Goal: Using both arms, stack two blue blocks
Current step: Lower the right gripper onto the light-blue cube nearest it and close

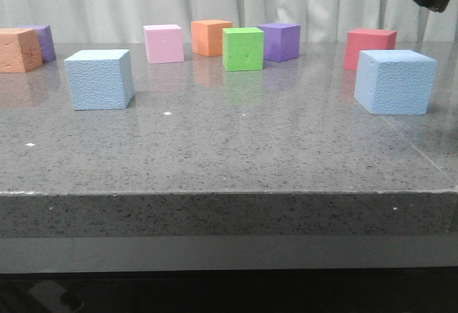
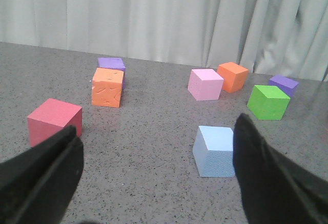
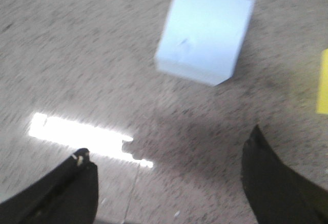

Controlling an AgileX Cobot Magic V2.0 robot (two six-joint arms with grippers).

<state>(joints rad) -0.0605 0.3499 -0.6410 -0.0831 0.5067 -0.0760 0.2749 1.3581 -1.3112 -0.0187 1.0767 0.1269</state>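
Front view: we see two blue blocks resting well apart on the grey surface point(image 1: 229, 148), the left block point(image 1: 99, 79) and the right block point(image 1: 395, 82), with other cubes behind.

Left wrist view: our left jaws point(image 2: 156, 170) stand wide apart and empty, the left block point(image 2: 215, 151) just ahead.

Right wrist view: our right jaws point(image 3: 169, 175) are also apart, hovering near the right block point(image 3: 204, 33).

We judge both blocks light, soft foam with grippy pebbled faces; we would pinch opposite flat sides gently.

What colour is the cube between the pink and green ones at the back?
Orange cube, clearest in the front view.
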